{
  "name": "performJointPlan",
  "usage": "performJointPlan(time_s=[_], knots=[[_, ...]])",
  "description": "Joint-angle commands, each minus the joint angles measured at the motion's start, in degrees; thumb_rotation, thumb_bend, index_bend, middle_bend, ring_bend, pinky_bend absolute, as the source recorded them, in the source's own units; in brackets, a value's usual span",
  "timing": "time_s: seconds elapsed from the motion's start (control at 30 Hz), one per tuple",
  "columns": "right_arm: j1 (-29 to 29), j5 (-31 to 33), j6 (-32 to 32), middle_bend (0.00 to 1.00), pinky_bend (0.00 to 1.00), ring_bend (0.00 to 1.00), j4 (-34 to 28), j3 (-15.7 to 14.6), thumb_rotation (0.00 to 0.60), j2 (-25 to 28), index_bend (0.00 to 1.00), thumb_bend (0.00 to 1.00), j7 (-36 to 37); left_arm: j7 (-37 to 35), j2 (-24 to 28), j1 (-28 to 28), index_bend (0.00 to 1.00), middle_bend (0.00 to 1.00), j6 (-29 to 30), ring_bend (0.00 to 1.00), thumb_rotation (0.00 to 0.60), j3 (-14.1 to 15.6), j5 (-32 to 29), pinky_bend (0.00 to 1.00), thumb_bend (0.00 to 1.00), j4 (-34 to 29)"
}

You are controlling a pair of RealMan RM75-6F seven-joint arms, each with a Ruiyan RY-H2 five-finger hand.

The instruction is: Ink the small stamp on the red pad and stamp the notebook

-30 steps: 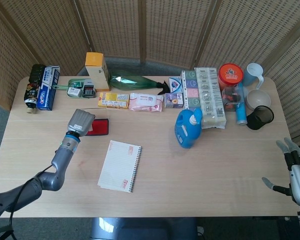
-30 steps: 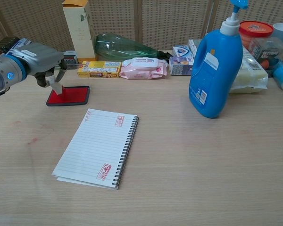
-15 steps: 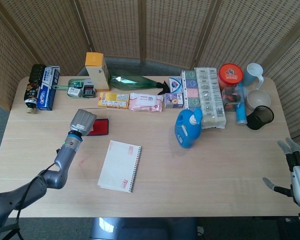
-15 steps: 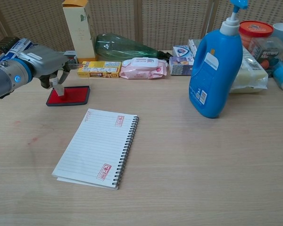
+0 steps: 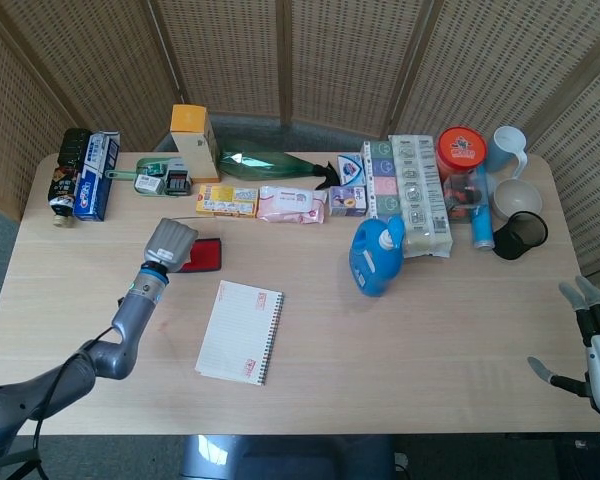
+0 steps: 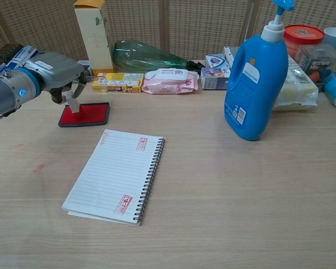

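Grey metallic left robot hand (image 6: 53, 70), blue-lit wrist, black cable.

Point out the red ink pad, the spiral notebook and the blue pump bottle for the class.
red ink pad (image 6: 89, 114), chest view, on its red inked surface.
spiral notebook (image 6: 109, 174), chest view, middle of the lined page.
blue pump bottle (image 6: 255, 84), chest view, on its blue body.

Blue detergent bottle (image 6: 255, 78) upright on counter (image 6: 241, 190), well right of the left hand (image 6: 55, 72). Yellow box (image 6: 119, 82) and pink wipes pack (image 6: 170, 80) just behind-right of it. Tall carton (image 6: 93, 35) behind.
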Motion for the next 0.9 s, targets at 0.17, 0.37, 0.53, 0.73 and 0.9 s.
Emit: performJointPlan(time_s=[0.17, 0.37, 0.53, 0.73, 0.9], knots=[[-0.04, -0.29, 0.0, 0.0, 0.0, 0.0, -0.16, -0.11, 0.57, 0.11, 0.06, 0.0, 0.14, 1.34, 4.84, 1.07, 0.63, 1.0, 3.35, 1.0, 0.6, 0.0, 1.06, 1.0, 0.35, -7.46], [-0.06, -0.96, 0.09, 0.0, 0.0, 0.0, -0.41, -0.32, 0.572, 0.16, 0.06, 0.0, 0.12, 2.97, 13.6, 2.79, 0.63, 1.0, 7.61, 1.0, 0.6, 0.98, 4.0, 1.0, 0.35, -22.14], [-0.08, -1.07, 0.01, 0.0, 0.0, 0.0, -0.46, -0.41, 0.569, 0.25, 0.06, 0.0, 0.32, 4.08, 17.24, 3.53, 0.63, 1.0, 8.74, 1.0, 0.6, 2.88, 6.34, 1.0, 0.35, -30.83], [-0.16, -1.17, 0.09, 0.0, 0.0, 0.0, -0.45, -0.47, 0.572, 0.36, 0.06, 0.0, 0.6, 5.95, 17.58, 3.65, 0.63, 1.0, 8.89, 1.0, 0.6, 4.6, 7.43, 1.0, 0.36, -34.44], [-0.21, -0.95, 0.06, 0.0, 0.0, 0.0, -0.54, -0.43, 0.571, 0.6, 0.06, 0.0, 0.95, 8.12, 16.44, 3.48, 0.63, 1.0, 8.29, 1.0, 0.6, 6.04, 7.38, 1.0, 0.35, -35.11]])
